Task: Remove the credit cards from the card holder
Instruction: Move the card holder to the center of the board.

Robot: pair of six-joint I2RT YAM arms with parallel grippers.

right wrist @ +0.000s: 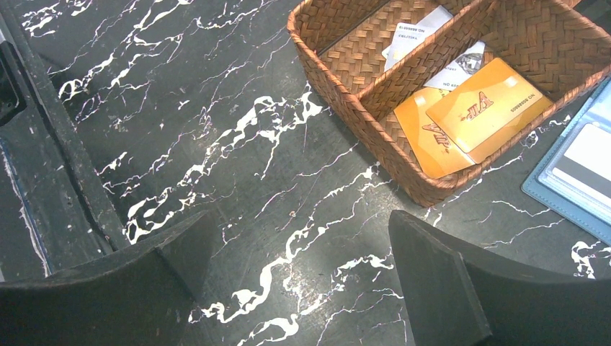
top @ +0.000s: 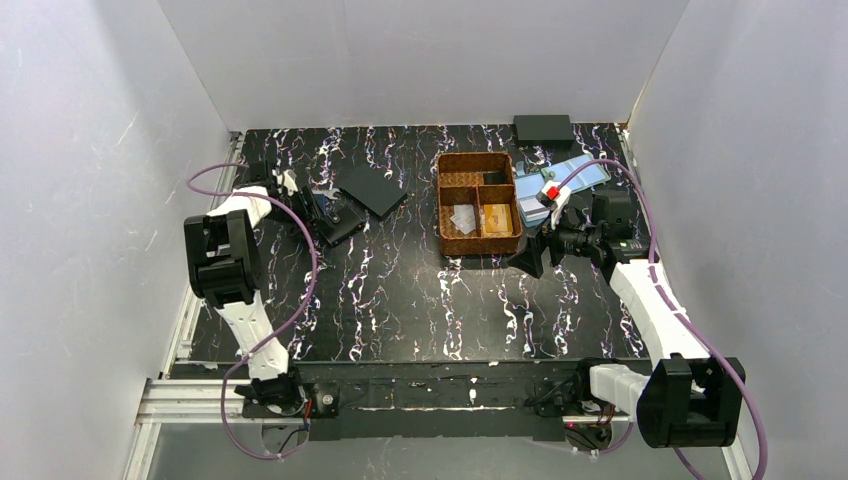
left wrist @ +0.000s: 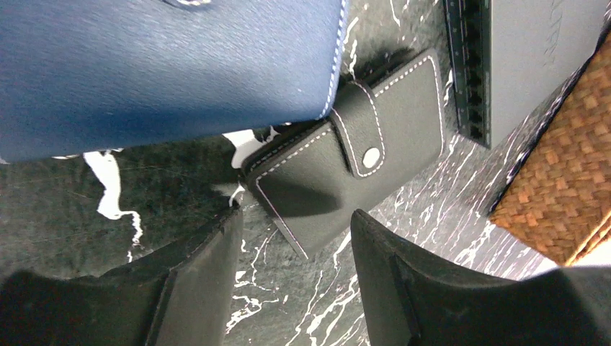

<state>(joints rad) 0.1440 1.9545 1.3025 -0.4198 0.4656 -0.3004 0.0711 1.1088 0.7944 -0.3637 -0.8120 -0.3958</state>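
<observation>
Gaping empty, the right end effector (right wrist: 299,223) hovers near a brown woven basket (right wrist: 313,54) holding two orange-gold plastic credit cards (right wrist: 483,108). The pale blue card holder (right wrist: 569,162) lies just beside it; the left end effector (left wrist: 292,223) gapes too.

Top gold card (right wrist: 484,108) in basket (right wrist: 346,108) read "VIP" + a "NO." line, digits too small. 2nd gold card (right wrist: 424,135) under it showed same logo, partly. White slips (right wrist: 416,32) had "NO." lines, illegible.
</observation>
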